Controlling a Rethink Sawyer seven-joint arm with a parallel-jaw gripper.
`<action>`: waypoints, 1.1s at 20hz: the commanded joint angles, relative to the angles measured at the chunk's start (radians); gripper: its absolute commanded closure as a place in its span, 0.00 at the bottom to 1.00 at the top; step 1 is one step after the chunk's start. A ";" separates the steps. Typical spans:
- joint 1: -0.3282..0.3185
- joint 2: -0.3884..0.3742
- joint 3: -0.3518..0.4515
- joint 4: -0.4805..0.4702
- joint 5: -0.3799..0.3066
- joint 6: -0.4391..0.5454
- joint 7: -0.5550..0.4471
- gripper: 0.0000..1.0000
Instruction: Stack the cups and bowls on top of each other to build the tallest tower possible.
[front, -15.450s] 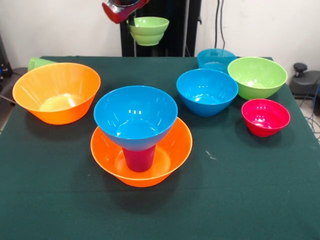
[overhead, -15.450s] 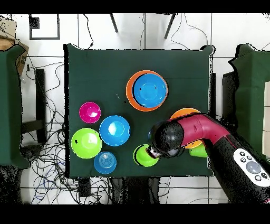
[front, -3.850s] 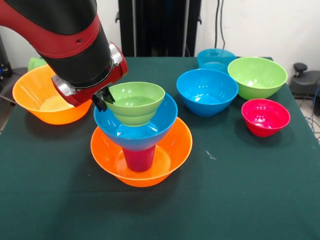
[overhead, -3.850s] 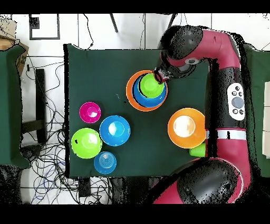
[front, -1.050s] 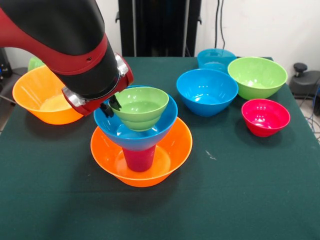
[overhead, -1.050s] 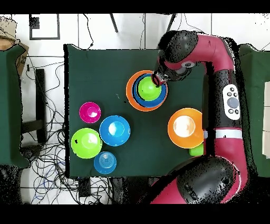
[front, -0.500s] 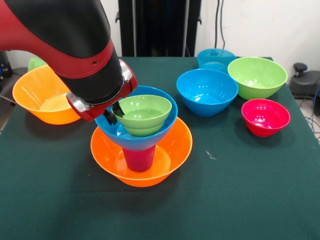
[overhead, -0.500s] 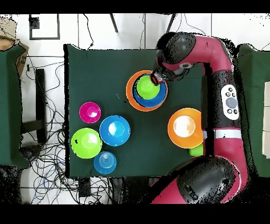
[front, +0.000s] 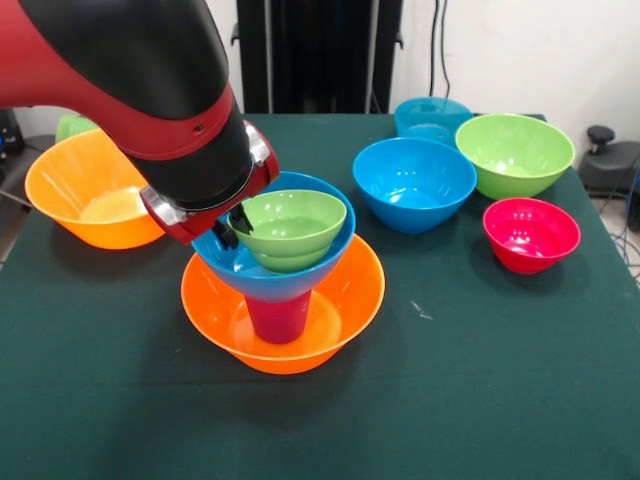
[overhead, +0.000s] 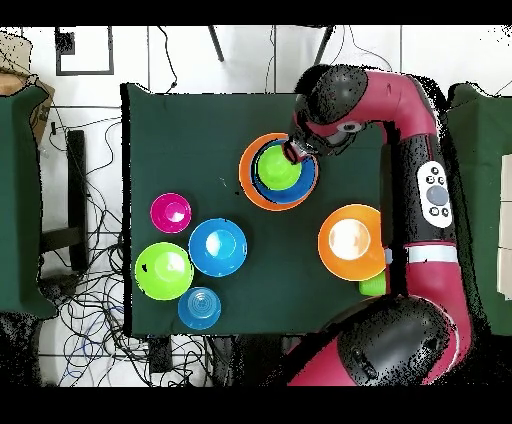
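Hand (front: 234, 225) pinches the lime green bowl's (front: 292, 228) rim at its 9 o'clock edge, seating it in the blue bowl (front: 268, 272) atop the tower (front: 281, 285), mid-worktop (front: 480, 380). Mouth up, axis near vertical, slightly tilted. Spare bowls (front: 460, 175) sit at 2 o'clock.

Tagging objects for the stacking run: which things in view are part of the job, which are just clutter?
Job:
tower
lime green bowl on top, gripper shut on its rim
loose orange bowl
blue bowl
teal-blue bowl
second lime green bowl
red-pink bowl
light green cup

Clutter:
floor cables
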 joint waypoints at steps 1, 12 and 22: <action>0.001 -0.038 -0.074 0.054 -0.072 -0.054 -0.280 1.00; 0.003 -0.033 -0.074 0.043 -0.075 -0.040 -0.293 1.00; -0.006 -0.040 -0.073 0.054 -0.076 -0.040 -0.310 1.00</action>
